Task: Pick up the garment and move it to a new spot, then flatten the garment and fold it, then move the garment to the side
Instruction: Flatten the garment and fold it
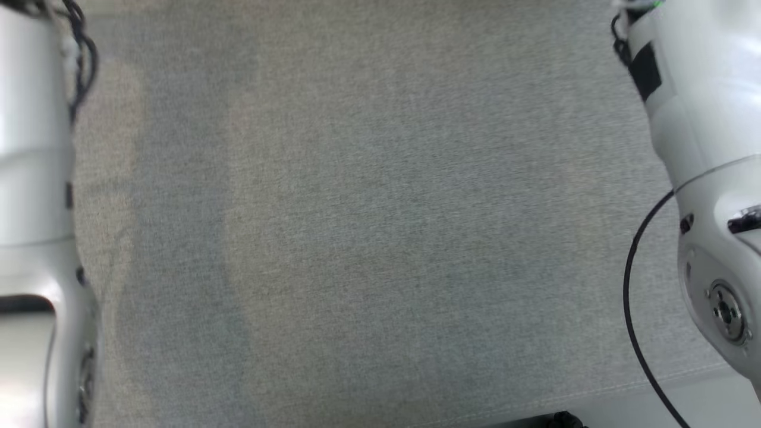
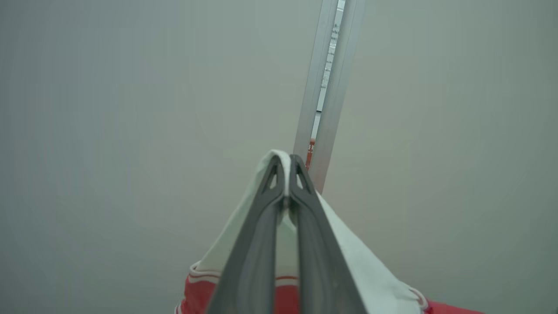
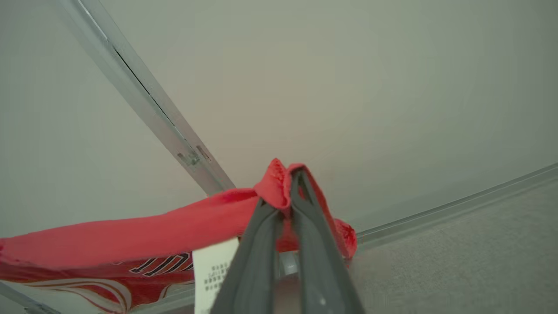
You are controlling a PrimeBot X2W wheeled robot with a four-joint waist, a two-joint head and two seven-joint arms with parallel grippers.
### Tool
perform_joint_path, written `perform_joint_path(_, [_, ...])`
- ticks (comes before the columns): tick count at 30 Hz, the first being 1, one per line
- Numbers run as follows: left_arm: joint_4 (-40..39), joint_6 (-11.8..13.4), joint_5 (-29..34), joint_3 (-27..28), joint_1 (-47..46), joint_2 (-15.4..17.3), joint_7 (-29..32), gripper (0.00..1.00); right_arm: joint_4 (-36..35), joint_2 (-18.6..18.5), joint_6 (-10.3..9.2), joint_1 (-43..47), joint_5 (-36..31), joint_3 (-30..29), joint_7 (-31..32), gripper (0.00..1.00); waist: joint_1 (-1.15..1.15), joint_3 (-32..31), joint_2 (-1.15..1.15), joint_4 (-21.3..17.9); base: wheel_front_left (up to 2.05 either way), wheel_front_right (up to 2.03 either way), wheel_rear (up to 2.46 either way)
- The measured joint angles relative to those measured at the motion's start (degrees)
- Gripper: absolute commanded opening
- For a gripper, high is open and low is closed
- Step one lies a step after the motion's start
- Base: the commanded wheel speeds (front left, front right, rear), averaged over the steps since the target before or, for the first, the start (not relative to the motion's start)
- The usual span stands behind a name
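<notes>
The garment is red and white, with striped trim and a white care label. In the left wrist view my left gripper (image 2: 285, 168) is shut on a white edge of the garment (image 2: 370, 274), which hangs down from the fingertips with red cloth below. In the right wrist view my right gripper (image 3: 287, 181) is shut on a bunched red fold of the garment (image 3: 130, 237), which stretches away to the left, lifted off the surface. In the head view both pale forearms (image 1: 35, 178) (image 1: 707, 137) run up the left and right edges.
A grey fabric-covered surface (image 1: 368, 226) spreads below me, its front hem at the lower right. A pale wall with a metal strip (image 2: 327, 87) stands behind the grippers. A black cable (image 1: 636, 297) loops by the right forearm.
</notes>
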Motion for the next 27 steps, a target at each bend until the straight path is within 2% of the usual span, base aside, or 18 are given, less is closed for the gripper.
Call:
perform_joint_path(6, [-1.9, -3.8, -1.1, 2.0, 8.7, -0.3, -0.3, 0.0, 3.9, 0.0, 0.0, 4.3, 5.4, 2.8, -0.6, 0.0, 0.0, 3.5, 0.0, 1.8, 0.0, 0.0, 0.0])
perform_joint_path(13, [-12.4, -6.2, -3.8, 5.3, 19.4, 1.5, -0.5, 0.0, -0.7, -1.0, 0.0, 8.8, 9.9, 7.0, 1.3, 0.0, 0.0, 3.9, 0.0, 2.1, 0.0, 0.0, 0.0])
perform_joint_path(20, [-24.2, -6.5, -7.1, 6.4, 32.7, 2.5, 1.3, 0.0, -10.1, -5.0, 0.01, 17.6, 13.5, 11.3, 1.3, 0.0, 0.0, 1.2, 0.0, 1.4, 0.0, 0.0, 0.0])
perform_joint_path(27, [-33.2, -5.0, -7.7, 6.5, 48.1, 2.4, 2.7, 0.0, -19.5, -8.6, 0.01, 29.4, 14.7, 15.2, 0.2, 0.0, -0.01, -2.9, 0.0, 1.4, 0.0, 0.0, 0.0])
